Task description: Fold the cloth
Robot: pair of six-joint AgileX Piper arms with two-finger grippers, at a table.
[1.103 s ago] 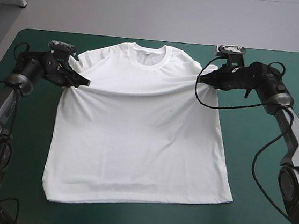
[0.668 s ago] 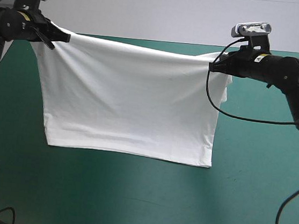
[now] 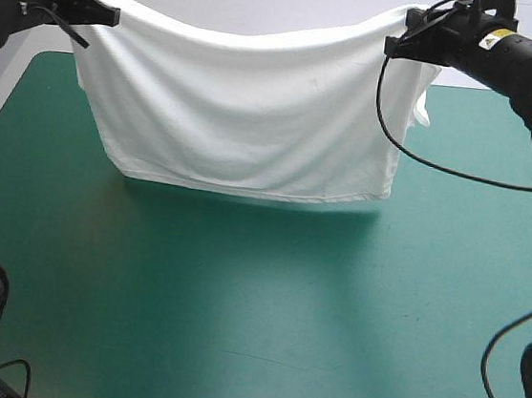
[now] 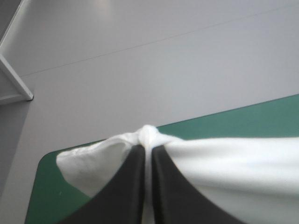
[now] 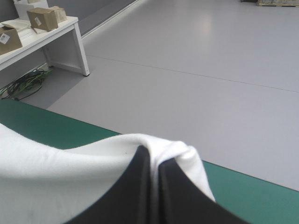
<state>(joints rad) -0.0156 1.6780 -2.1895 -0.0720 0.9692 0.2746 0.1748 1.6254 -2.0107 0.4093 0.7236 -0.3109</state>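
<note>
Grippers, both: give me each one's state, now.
Left gripper: shut on the T-shirt.
Right gripper: shut on the T-shirt.

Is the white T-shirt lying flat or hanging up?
Hanging: the T-shirt drapes between the left tool and right tool, each shut on its upper edge, over the table. Whether its hem touches: cannot tell.

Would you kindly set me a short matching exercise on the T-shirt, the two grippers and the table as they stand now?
Things:
1. T-shirt
2. left gripper
3. right gripper
4. table

States:
a. shut on the white fabric above the table's far right
b. teal-green, lying below everything
c. held up, sagging in the middle
d. shut on the white fabric above the table's far left

Pairs: 1-c, 2-d, 3-a, 4-b
</note>
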